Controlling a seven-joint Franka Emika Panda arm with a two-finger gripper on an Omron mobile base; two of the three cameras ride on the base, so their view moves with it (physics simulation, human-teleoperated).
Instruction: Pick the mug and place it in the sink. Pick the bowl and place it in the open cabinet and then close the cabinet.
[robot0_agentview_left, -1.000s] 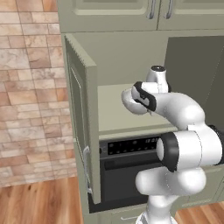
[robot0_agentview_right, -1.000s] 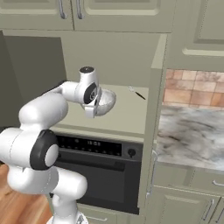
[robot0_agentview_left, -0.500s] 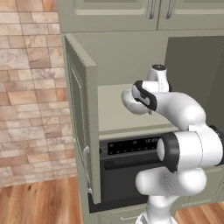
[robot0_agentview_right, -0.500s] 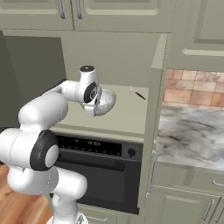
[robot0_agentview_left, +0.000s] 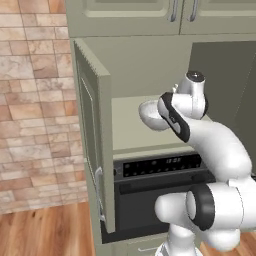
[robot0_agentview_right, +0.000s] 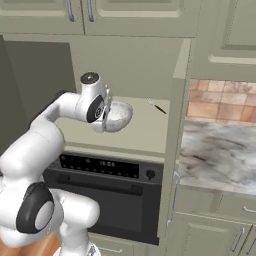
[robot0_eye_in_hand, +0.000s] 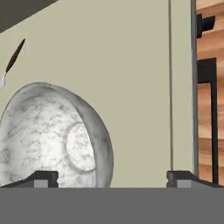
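Inside the open cabinet (robot0_agentview_left: 95, 140), the end effector (robot0_eye_in_hand: 113, 177) stands spread beside the marbled bowl (robot0_eye_in_hand: 52, 135) on the shelf (robot0_agentview_right: 145, 130); a straight, level retreat should leave it undisturbed before the doors swing shut

We count one bowl (robot0_eye_in_hand: 52, 135), grey-white and marbled. We count one small dark utensil (robot0_agentview_right: 160, 108) on the shelf. We count one open cabinet (robot0_agentview_left: 145, 65), with two doors swung outward: one door (robot0_agentview_left: 92, 135) on the left and one door (robot0_agentview_right: 172, 150) on the right. Above it we count two shorter upper doors (robot0_agentview_left: 125, 15), each with one vertical handle (robot0_agentview_left: 173, 10), giving two handles. Below the shelf we count one built-in oven (robot0_agentview_right: 107, 187) with one control panel (robot0_agentview_left: 160, 164) and two knobs (robot0_agentview_right: 149, 174). We count two finger tips (robot0_eye_in_hand: 41, 178) of one gripper (robot0_eye_in_hand: 111, 179).
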